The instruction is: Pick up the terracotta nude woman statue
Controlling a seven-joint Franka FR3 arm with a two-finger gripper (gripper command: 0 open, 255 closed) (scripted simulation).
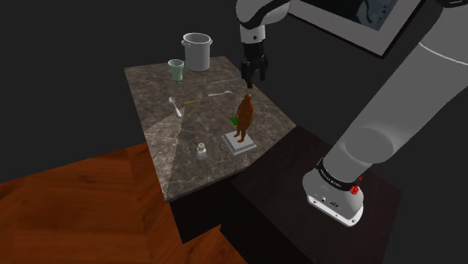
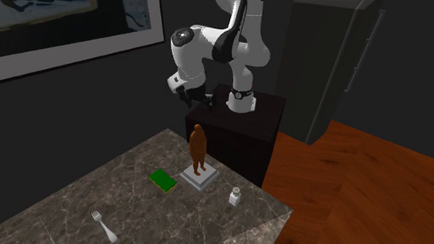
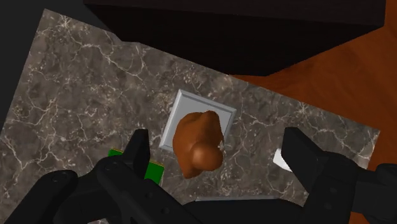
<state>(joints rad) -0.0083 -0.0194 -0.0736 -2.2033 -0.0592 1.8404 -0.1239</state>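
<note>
The statue [image 1: 244, 118] is a reddish-brown standing figure on a pale square base [image 1: 240, 142], upright near the marble table's edge closest to the stand. From the second exterior view the statue [image 2: 198, 148] stands on its base [image 2: 199, 177]. My gripper [image 1: 253, 78] hangs open higher than its head, set back towards the stand. Looking down the hand, the statue's head and shoulders [image 3: 199, 143] lie between the two spread fingers [image 3: 137, 149], touching neither. The gripper [image 3: 219, 156] is not yet centred over the figure.
On the marble table [image 1: 161, 86] stand a grey pot [image 1: 196, 51], a pale green cup [image 1: 176, 70], a fork [image 1: 176, 106], a small white bottle [image 1: 201, 153] and a green flat block [image 2: 162, 180]. The dark stand [image 2: 241, 126] adjoins the table; wooden floor lies below.
</note>
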